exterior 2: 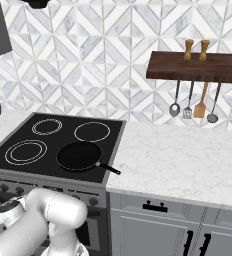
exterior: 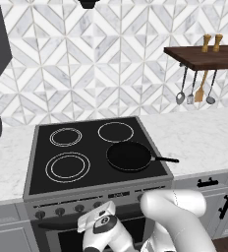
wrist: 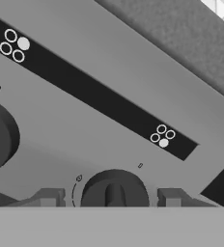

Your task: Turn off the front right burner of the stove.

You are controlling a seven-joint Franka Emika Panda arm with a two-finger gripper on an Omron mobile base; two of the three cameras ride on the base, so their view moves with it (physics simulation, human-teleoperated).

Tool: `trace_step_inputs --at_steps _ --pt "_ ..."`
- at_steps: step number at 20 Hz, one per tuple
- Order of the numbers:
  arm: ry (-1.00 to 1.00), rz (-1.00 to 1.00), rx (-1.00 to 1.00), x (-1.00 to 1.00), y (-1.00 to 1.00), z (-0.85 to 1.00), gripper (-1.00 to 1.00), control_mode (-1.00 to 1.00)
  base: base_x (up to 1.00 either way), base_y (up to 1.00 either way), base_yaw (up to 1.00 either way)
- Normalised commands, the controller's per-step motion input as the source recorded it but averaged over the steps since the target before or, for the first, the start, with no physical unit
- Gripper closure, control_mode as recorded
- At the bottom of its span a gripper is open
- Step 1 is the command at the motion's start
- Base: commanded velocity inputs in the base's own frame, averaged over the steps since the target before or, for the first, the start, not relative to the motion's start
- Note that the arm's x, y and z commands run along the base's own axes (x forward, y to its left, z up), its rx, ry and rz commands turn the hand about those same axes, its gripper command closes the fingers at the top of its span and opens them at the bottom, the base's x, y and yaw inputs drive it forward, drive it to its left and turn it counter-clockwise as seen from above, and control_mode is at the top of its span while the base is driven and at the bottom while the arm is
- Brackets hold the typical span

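From the left, the pan (exterior: 129, 156) covers the front right burner of the stove (exterior: 42, 194); from the hand, the gripper (wrist: 111, 198) stands wide, fingers (wrist: 49, 198) flanking a knob (wrist: 115, 190) dead ahead.

Black pan covers the stove's (exterior: 31, 196) front right burner (exterior: 129, 156).

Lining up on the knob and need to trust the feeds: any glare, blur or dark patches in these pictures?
Hand view: sharp and evenly lit, the dark round knob between the gripper finger tips clear, cut by the bottom edge. Left base view: soft, no glare on the black glass cooktop. Right base view: black frying pan reads cleanly.
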Motion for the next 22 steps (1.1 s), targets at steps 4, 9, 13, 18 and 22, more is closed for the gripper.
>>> trace_step_inputs --at_steps 4,9,13,18,22 --pt "0.00 0.00 0.00 0.00 0.00 0.00 1.00 -1.00 0.00 0.00 0.00" --pt "0.00 0.00 0.11 0.01 -0.05 0.00 1.00 -1.00 0.00 0.00 0.00" --pt "0.04 -0.02 0.27 0.01 -0.25 0.02 1.00 -1.00 0.00 0.00 0.00" --pt "0.03 -0.10 0.40 0.00 -0.44 0.05 1.00 -1.00 0.00 0.00 0.00" --pt "0.00 -0.15 0.44 0.00 -0.50 0.01 1.00 -1.00 0.00 0.00 0.00"
